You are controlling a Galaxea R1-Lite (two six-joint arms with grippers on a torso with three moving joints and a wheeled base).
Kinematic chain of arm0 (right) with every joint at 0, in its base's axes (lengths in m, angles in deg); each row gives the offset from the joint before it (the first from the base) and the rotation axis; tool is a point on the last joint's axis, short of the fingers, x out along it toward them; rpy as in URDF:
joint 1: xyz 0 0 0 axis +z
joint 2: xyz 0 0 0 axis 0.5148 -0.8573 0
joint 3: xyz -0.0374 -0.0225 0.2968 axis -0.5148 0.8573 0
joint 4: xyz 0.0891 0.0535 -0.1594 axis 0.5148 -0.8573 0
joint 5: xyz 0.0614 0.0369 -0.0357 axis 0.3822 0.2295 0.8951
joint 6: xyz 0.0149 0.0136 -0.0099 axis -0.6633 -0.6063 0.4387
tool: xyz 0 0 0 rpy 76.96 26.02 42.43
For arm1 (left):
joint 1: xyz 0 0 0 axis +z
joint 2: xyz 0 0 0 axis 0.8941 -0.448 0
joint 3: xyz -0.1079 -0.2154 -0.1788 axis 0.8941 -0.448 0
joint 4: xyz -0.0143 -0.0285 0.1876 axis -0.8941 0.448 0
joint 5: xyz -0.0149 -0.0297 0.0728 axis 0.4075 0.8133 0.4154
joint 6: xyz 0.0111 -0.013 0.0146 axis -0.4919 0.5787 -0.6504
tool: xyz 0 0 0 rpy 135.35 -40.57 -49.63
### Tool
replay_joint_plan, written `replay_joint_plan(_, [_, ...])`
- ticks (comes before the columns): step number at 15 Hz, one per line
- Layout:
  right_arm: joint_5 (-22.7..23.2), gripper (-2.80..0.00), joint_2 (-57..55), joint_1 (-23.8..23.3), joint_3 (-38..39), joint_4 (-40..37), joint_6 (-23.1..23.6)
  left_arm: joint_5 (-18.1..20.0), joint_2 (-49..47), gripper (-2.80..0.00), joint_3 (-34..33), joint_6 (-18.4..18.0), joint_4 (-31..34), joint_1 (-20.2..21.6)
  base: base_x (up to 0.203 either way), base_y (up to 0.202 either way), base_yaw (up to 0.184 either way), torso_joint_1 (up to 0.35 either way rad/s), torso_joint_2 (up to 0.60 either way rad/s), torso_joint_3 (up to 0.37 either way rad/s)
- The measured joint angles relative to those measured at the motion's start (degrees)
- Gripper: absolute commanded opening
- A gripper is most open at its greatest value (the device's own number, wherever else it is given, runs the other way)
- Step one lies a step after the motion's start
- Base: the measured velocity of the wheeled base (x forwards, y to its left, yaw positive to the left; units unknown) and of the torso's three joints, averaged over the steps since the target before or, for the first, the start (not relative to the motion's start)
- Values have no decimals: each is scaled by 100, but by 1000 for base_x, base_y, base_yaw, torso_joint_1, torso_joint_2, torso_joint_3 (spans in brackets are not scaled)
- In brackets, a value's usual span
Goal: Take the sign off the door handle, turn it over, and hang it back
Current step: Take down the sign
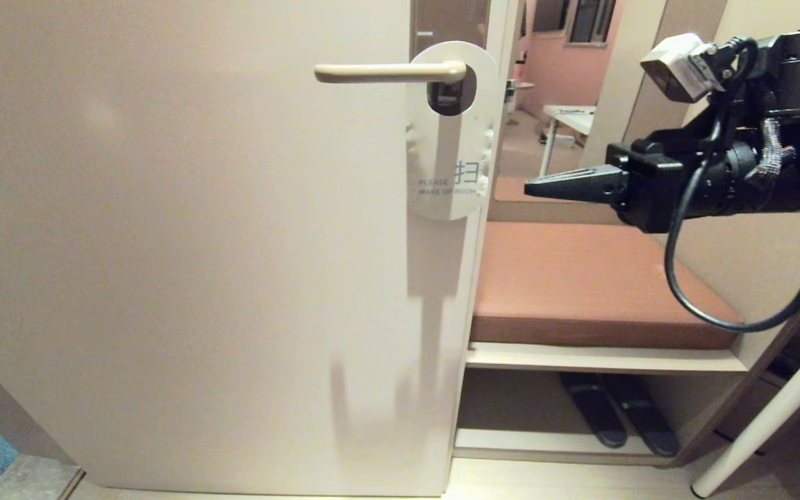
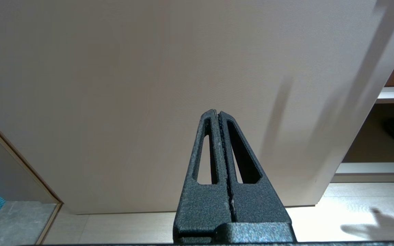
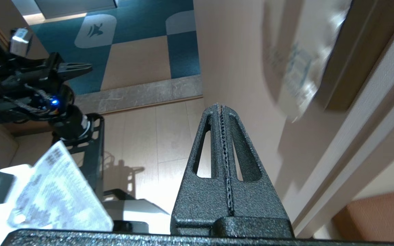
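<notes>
Right now the sign (image 1: 450,132) hangs on the door handle (image 1: 389,71), white "PLEASE MAKE UP ROOM" side facing me, its oval hole looped over the lever near the pivot, body flat against the door (image 1: 198,243) close to the door's edge. I judge it as a thin stiff card, very light, probably smooth and a bit slippery, so it should swing or twist if nudged and could bend if pinched hard. Best hold in my view is the lower rounded part below the text or the free side edge, pinched across the thickness; then it has to slide along the lever toward its free end to come off. Card lying flush on the door makes getting a finger behind it the tricky bit.

My right gripper (image 1: 532,186) is held out level, tip pointing at the sign's lower half from the open side of the door, near it but apart, at about the height of the text. Its fingers are pressed together, nothing held, so I need them apart before going in.

My left gripper (image 2: 219,112) is parked low facing the bottom of the door, also clenched and empty
</notes>
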State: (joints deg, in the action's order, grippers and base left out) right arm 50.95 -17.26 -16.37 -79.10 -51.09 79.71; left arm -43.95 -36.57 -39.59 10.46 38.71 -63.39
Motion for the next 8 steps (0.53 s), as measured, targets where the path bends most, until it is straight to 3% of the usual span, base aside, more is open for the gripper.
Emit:
replay_joint_plan(4, [142,-280,-610,122,-614,0,0,1,-1,-280,0,-3,0,0,0,0,0,0,0,0])
replay_joint_plan(8, [184,-280,-783,119,-734,0,9,0,-1,-280,0,-2,0,0,0,0,0,0,0,0])
